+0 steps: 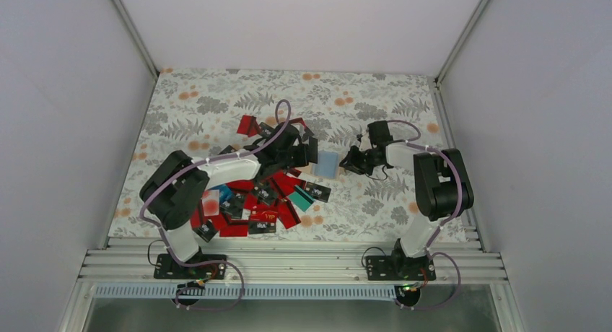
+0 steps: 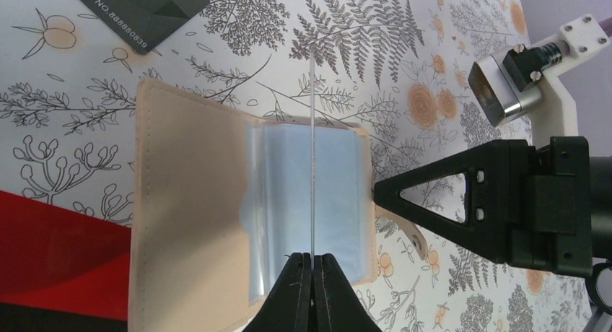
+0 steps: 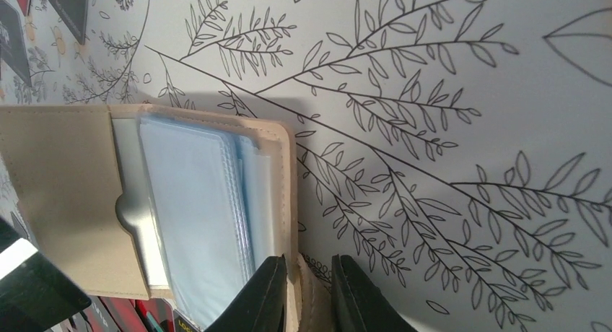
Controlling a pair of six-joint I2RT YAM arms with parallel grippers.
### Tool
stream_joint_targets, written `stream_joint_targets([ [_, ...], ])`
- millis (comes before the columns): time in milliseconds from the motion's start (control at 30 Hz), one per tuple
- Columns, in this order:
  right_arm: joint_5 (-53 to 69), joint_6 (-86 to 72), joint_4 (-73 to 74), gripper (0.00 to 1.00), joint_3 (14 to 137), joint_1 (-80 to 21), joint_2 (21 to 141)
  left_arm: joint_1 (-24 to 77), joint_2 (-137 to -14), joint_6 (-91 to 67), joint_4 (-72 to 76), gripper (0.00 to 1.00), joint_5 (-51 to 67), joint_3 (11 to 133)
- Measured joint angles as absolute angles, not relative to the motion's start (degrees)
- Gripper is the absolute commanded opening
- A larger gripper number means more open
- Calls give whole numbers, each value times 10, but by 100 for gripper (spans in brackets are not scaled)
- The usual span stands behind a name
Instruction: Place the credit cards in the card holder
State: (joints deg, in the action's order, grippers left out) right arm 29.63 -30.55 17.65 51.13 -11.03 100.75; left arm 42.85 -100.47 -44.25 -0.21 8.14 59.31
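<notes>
The tan card holder (image 1: 327, 164) lies open on the floral cloth between the two arms, its pale blue sleeves (image 2: 303, 195) facing up. My left gripper (image 2: 312, 256) is shut on a thin credit card (image 2: 312, 130), seen edge-on and standing upright over the sleeves. My right gripper (image 3: 309, 263) is part open around the holder's far cover edge and clasp tab (image 3: 292, 202). One of its black fingers (image 2: 433, 195) touches that edge in the left wrist view. Many red, black and teal credit cards (image 1: 252, 202) lie scattered under and beside the left arm.
A black card with white print (image 2: 137, 7) lies just beyond the holder, and a red card (image 2: 58, 252) lies beside its cover. White walls and metal posts (image 1: 133, 29) enclose the cloth. A slotted rail (image 1: 289, 263) carries both arm bases at the near edge.
</notes>
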Motion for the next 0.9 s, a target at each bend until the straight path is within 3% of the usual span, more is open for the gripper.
stream_joint_targets([
  [900,306,-304,158,18,507,-110,1012,425,-1051,-473,45,2,95,573],
])
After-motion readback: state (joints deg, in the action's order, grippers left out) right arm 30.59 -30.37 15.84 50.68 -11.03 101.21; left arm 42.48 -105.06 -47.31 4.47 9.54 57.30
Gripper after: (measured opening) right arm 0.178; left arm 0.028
